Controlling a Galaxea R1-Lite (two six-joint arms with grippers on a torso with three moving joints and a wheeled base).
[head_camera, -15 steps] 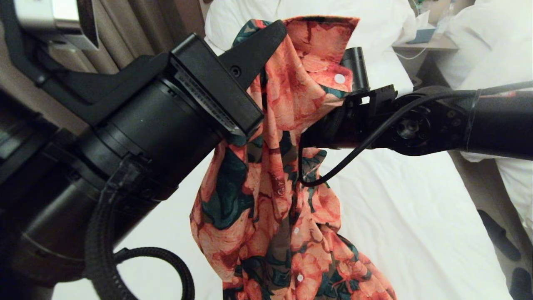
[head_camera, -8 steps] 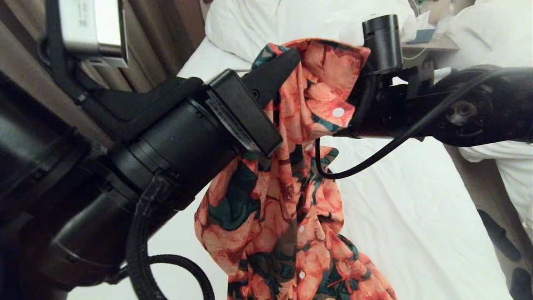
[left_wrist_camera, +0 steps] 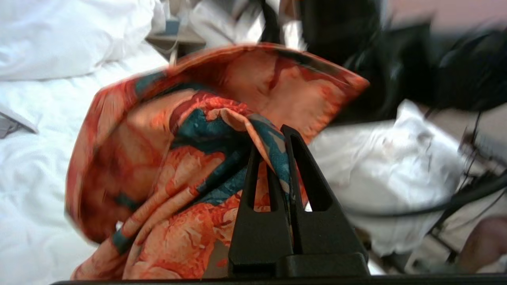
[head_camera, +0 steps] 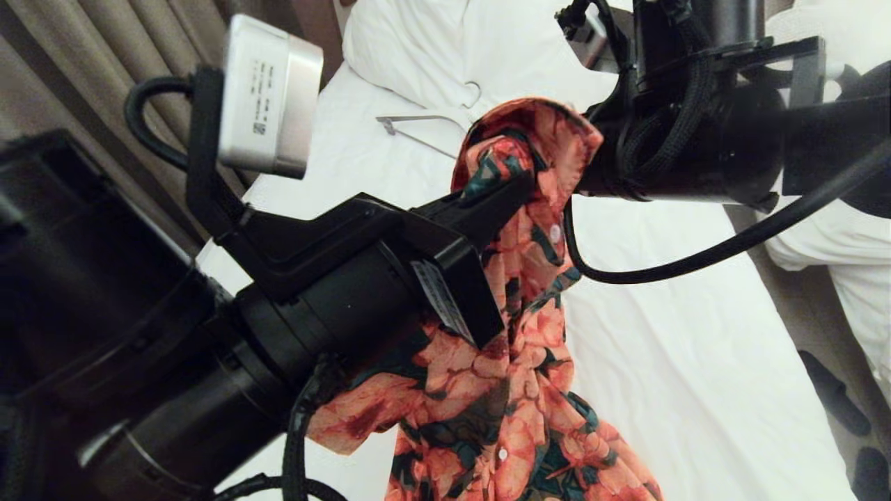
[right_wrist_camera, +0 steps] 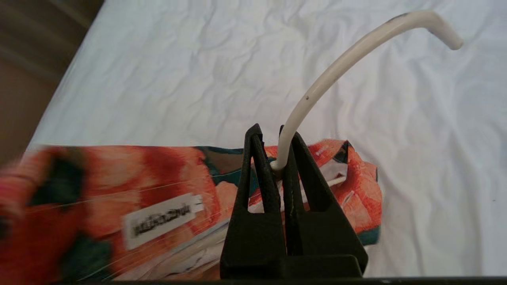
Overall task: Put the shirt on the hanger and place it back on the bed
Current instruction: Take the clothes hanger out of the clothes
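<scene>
1. Your left gripper [left_wrist_camera: 277,136] is pinching a fold of the shirt [head_camera: 515,390], holding it up over the bed [head_camera: 696,348].
2. Your right gripper [right_wrist_camera: 271,136] is clamped on the hanger [right_wrist_camera: 336,67] at the hook's base, beside the collar.

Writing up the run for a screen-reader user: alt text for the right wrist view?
The right gripper is shut on the base of the cream hanger hook, which curves up over the white bed. The floral shirt, its neck label showing, bunches just behind the fingers.
</scene>
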